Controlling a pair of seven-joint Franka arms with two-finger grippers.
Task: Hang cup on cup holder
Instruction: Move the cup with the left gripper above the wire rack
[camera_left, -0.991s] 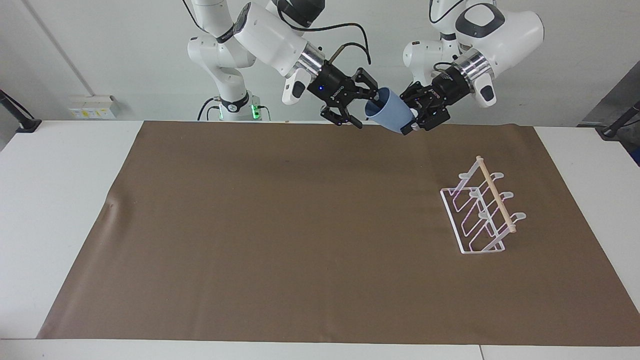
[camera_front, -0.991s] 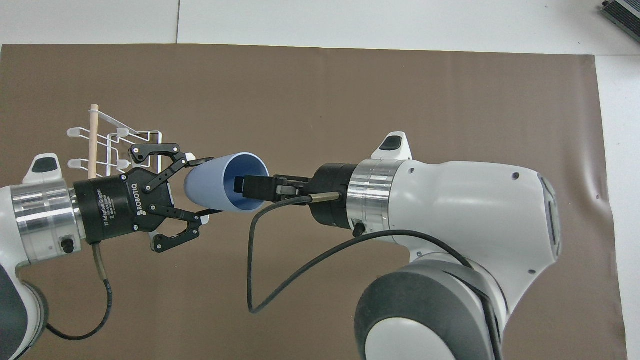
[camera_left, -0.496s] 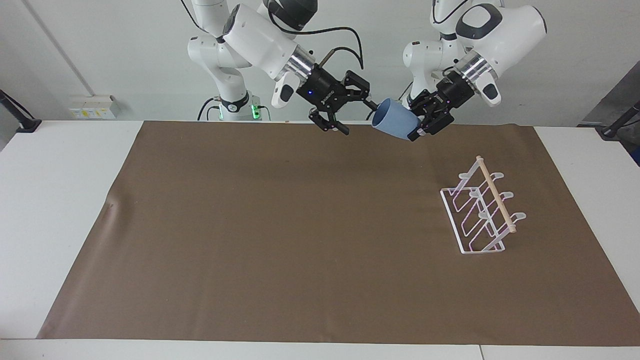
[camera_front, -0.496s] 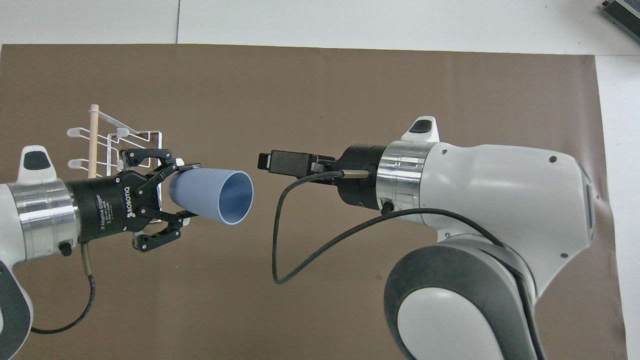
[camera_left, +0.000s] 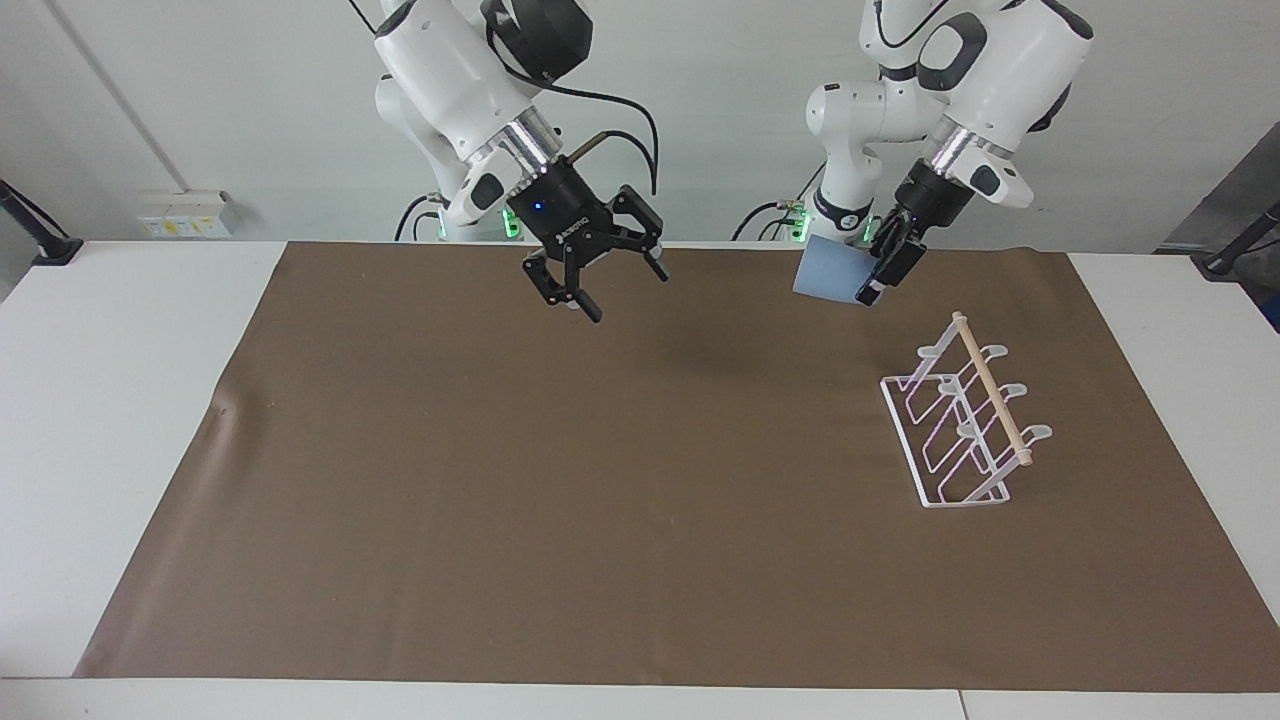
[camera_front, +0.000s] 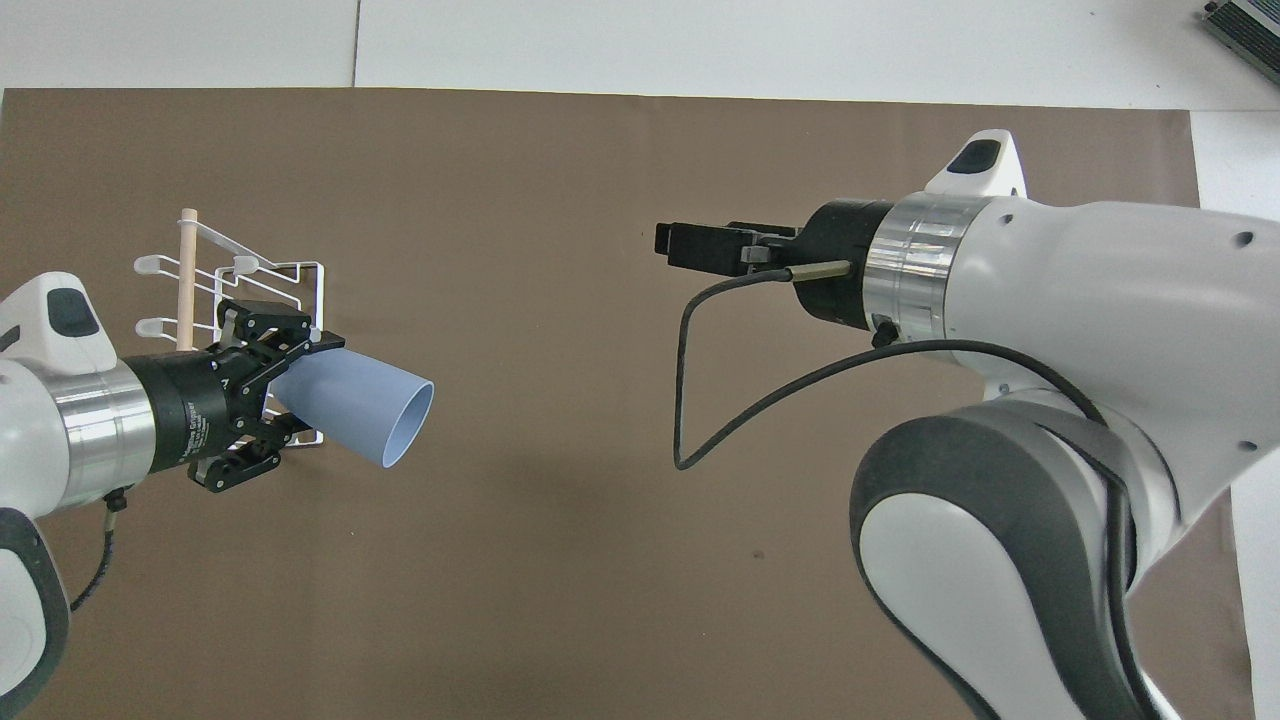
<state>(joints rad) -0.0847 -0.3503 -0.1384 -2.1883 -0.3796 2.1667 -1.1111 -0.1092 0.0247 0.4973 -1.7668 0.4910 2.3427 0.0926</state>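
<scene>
- Facing view: I see the handover is finished. A second ago both grippers met at the cup (camera_left: 830, 274); now only my left gripper (camera_left: 884, 270) has it, pinched at the tapered base, mouth pointing toward the right arm's end of the table. The cup hangs in the air over the brown mat (camera_left: 640, 560), nearer the robots than the cup holder (camera_left: 962, 425), and well apart from it.
- Facing view: my right gripper (camera_left: 590, 290) has pulled away, and its fingers are spread wide and empty above the mat. I judge that arm is done and only needs to wait.
- Overhead view: here the left gripper (camera_front: 275, 385) and the cup (camera_front: 365, 410) overlap the cup holder (camera_front: 230, 275), which could pass for contact. The facing view tells me there is a clear gap.
- Overhead view: the right gripper (camera_front: 690, 247) appears edge-on, so I cannot read its spread here, though this view shows the cup's open rim better.
- Next, I judge, the cup's mouth must turn downward over one slanted prong.
</scene>
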